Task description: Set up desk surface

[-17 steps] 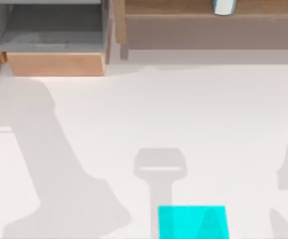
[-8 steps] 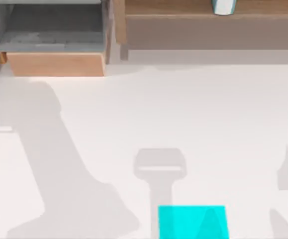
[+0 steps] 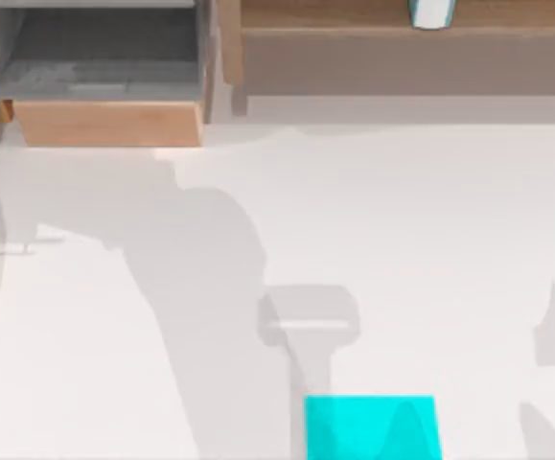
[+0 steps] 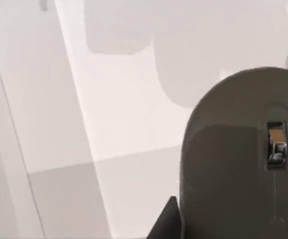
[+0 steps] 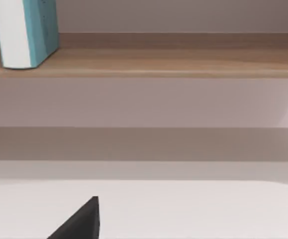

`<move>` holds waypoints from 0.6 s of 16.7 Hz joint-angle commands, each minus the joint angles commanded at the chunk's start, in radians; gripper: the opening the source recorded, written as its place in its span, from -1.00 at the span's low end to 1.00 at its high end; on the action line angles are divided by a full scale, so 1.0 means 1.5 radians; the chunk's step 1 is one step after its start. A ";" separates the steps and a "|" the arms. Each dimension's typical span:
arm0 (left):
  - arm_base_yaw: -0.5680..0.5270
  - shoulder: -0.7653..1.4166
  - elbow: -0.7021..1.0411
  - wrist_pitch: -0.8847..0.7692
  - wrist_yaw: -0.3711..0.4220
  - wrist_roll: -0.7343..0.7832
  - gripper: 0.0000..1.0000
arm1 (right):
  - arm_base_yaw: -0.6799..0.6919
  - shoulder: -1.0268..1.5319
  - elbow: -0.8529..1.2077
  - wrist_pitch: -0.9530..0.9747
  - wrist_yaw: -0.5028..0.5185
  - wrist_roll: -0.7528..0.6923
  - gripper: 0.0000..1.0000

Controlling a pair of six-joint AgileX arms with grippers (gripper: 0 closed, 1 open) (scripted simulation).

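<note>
The left gripper carries a grey computer mouse [image 4: 243,159], grip unclear; lower it level onto the wide white matte desk surface [image 3: 402,220], near the cyan rectangular pad [image 3: 371,426] at lower centre.

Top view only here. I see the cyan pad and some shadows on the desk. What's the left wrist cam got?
Observer: A grey mouse up close, above the white desk surface, with a dark part of the left hand beside it.
Operator: Wheel side up?
Observer: Yes, its scroll wheel faces the camera.
Operator: Right wrist?
Observer: It sees the wooden shelf side-on. The white and teal box stands upright on the top board.
</note>
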 joint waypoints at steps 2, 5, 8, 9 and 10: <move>-0.031 -0.055 -0.030 0.010 0.003 -0.047 -1.00 | 0.000 0.000 0.000 0.000 0.000 0.000 1.00; -0.096 -0.127 -0.073 0.033 0.009 -0.124 -1.00 | 0.000 0.000 0.000 0.000 0.000 0.000 1.00; -0.174 -0.179 -0.118 0.062 0.013 -0.205 -1.00 | 0.000 0.000 0.000 0.000 0.000 0.000 1.00; -0.202 -0.193 -0.133 0.071 0.014 -0.233 -1.00 | 0.000 0.000 0.000 0.000 0.000 0.000 1.00; -0.229 -0.203 -0.148 0.080 0.015 -0.260 -1.00 | 0.000 0.000 0.000 0.000 0.000 0.000 1.00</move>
